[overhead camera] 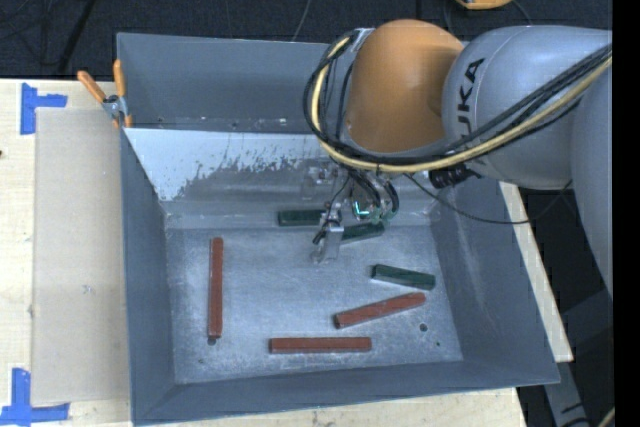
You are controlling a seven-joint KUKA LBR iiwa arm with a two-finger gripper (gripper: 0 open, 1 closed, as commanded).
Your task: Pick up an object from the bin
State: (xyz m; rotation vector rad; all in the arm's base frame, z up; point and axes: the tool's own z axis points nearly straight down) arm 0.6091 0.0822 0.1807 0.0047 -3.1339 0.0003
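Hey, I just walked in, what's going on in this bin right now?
A robot arm reaches into the grey bin from the view's right. Its gripper is low near the back wall, with a dark green stick on one side and a second dark green stick on the other. I cannot tell whether it holds either. A third green stick and three reddish-brown sticks lie apart nearer the front.
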